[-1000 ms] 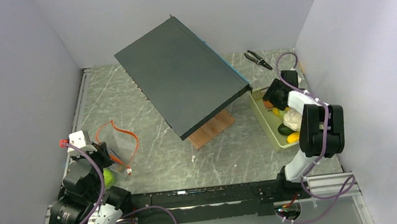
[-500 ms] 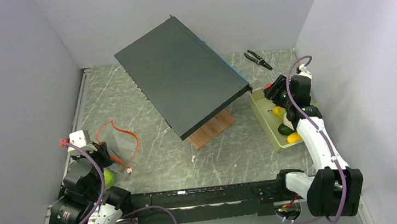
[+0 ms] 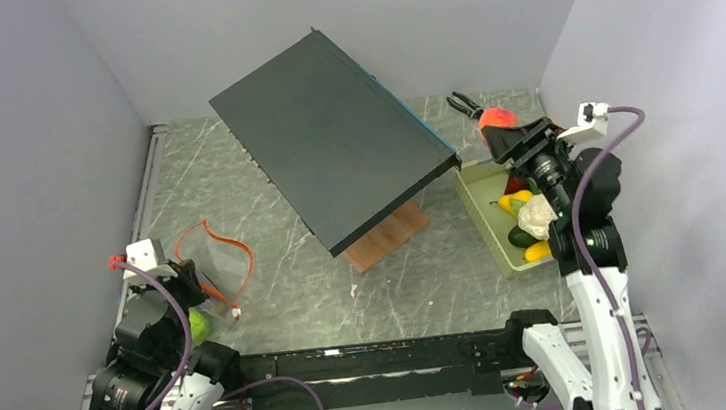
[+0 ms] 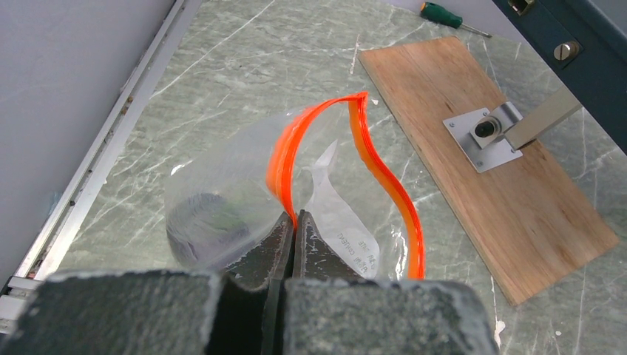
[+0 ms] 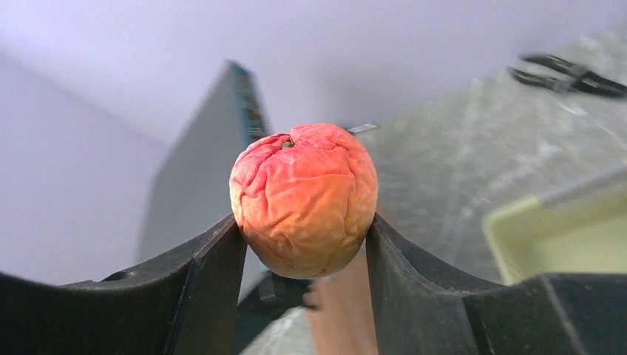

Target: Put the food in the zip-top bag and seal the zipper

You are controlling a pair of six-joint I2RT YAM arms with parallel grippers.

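Carry fruit (image 3: 498, 117), clamped in right gripper (image 5: 303, 222) at upper right, over to bag (image 4: 222, 185) at lower left, its zipper (image 4: 384, 177) pinched tight by left gripper (image 4: 293, 220).

White-black arms (image 3: 604, 327), purple cables (image 3: 628, 109), black joints (image 3: 598, 182).

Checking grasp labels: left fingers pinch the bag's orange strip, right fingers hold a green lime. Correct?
Not a lime. The right wrist view shows the right fingers clamped on a wrinkled orange-red fruit. The rest holds: the left fingers are shut on the bag's orange strip.
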